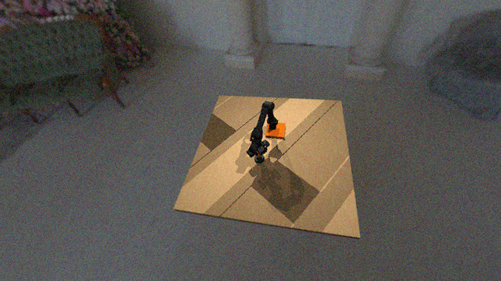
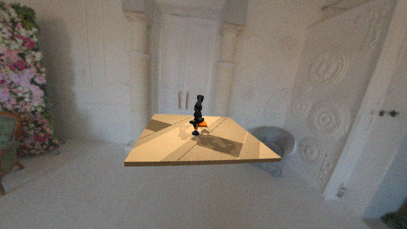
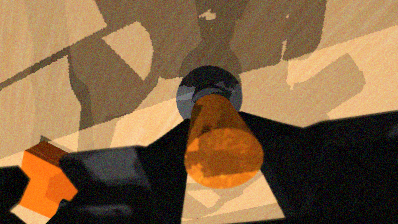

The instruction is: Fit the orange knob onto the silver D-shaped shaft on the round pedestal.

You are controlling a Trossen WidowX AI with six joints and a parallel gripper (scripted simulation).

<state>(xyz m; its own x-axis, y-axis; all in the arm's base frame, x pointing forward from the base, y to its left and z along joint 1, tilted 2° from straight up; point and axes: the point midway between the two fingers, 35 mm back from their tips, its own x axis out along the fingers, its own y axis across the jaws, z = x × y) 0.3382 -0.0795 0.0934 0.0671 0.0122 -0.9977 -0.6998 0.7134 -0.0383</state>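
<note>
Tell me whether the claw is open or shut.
Shut on the orange knob: in the wrist view, the claw's dark fingers flank it on both sides.

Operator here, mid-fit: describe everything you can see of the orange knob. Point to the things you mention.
The orange knob (image 2: 196, 127) (image 3: 223, 157) is a plain, tapering round piece with a flat end facing the wrist camera and mottled light and shadow across it. It looks roughly upright, gripped between the black jaws, above the dark round pedestal (image 1: 259, 160) (image 2: 195, 133) (image 3: 184, 107). Its underside and hole are hidden, so flat-side alignment can't be told, nor whether it touches the shaft. Its material isn't clear.
</note>
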